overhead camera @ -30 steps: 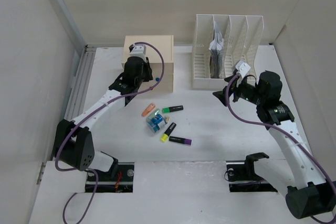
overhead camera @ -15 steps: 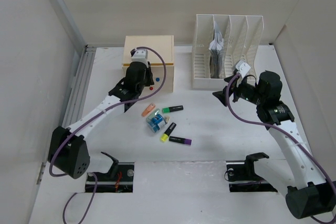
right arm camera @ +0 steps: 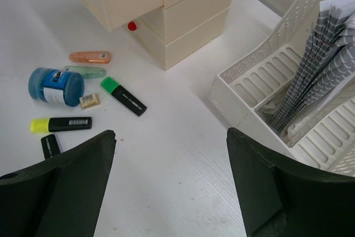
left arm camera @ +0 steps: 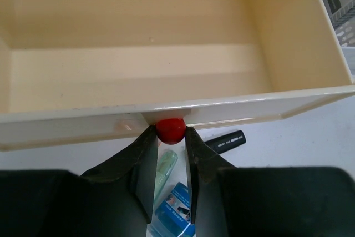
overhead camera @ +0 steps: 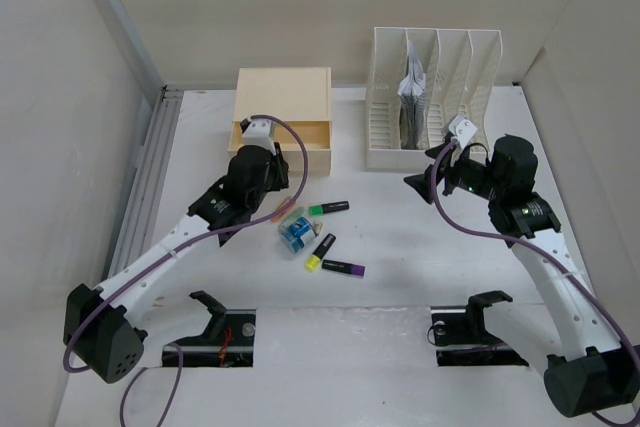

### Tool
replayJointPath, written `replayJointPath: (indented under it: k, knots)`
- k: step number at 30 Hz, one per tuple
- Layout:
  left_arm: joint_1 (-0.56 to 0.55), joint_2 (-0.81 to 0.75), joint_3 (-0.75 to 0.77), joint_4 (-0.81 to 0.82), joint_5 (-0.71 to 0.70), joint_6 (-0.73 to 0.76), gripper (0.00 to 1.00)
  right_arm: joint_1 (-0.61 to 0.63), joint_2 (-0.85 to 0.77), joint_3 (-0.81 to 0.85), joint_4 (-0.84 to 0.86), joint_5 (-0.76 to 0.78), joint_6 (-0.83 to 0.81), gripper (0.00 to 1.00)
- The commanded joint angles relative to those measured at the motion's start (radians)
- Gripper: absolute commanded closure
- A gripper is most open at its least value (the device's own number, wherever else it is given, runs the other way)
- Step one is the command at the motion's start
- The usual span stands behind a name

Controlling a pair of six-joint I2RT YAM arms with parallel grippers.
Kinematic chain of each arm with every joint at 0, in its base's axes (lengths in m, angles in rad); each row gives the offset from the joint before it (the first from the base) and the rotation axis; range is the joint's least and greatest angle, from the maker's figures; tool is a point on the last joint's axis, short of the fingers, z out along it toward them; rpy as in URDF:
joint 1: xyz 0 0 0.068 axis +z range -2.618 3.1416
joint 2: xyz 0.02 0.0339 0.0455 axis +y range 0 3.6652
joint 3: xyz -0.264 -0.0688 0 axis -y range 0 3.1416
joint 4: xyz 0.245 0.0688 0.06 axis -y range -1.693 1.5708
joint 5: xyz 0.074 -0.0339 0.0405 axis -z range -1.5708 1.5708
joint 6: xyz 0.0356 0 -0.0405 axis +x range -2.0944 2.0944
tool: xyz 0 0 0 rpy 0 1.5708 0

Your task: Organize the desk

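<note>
Markers, jar on desk near drawer

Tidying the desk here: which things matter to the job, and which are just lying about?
Job: open drawer, red knob pinched by left end effector; green highlighter, yellow highlighter, purple highlighter, blue jar loose on the desk.
Lying about: file rack with papers.

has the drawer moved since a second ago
Yes. The drawer has slid out of the cream box, downward in the top view, the left hand shut on its red knob.
</note>
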Motion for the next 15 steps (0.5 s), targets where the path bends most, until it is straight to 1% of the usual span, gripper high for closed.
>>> replayJointPath:
  k: [1,7,9,13,15]
  knots:
    - [-0.025,-0.04,-0.021,-0.019,0.029,-0.034,0.97,-0.006,-0.01,0.028,0.048,-0.03,0.01,0.14]
    - [-0.046,-0.04,-0.031,-0.067,0.039,-0.044,0.96,-0.006,-0.001,0.028,0.048,-0.039,0.01,0.14]
    - [-0.046,-0.04,-0.031,-0.078,0.03,-0.044,0.9,-0.006,0.0,0.028,0.048,-0.039,0.01,0.14]
    - [-0.046,-0.04,-0.041,-0.068,0.019,-0.044,0.63,-0.006,0.0,0.028,0.048,-0.039,0.01,0.14]
    - [-0.046,-0.04,-0.032,-0.078,0.019,-0.044,0.43,-0.006,0.0,0.019,0.048,-0.039,0.01,0.14]
